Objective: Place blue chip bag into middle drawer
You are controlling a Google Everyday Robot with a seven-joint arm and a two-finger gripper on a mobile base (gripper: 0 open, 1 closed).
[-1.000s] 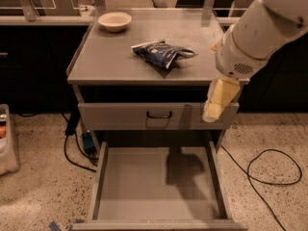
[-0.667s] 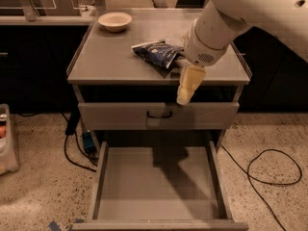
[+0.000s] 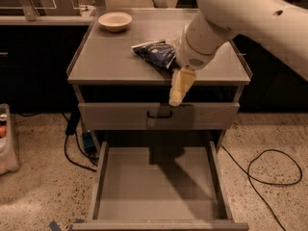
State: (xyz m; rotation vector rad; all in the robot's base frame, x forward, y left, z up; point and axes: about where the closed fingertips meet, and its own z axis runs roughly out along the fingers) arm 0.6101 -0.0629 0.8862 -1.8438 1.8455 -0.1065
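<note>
White and bulky, the arm (image 3: 240, 13) comes in from the upper right and slopes down to the left across the cabinet top (image 3: 106, 57). Its wrist is over the top's front part, just right of the bag (image 3: 156, 53), and partly covers the bag's right end. From the wrist the cream gripper (image 3: 176, 99) slants down to the left past the front edge, its tip in front of the closed drawer front (image 3: 120, 117), just above and right of the black handle (image 3: 160, 114). It grasps nothing; it is open. The blue bag lies crumpled on the top, well apart from the bowl (image 3: 115, 21) at the back left. Below, the drawer (image 3: 159, 186) stands pulled out, its grey floor shadowed by the arm.
</note>
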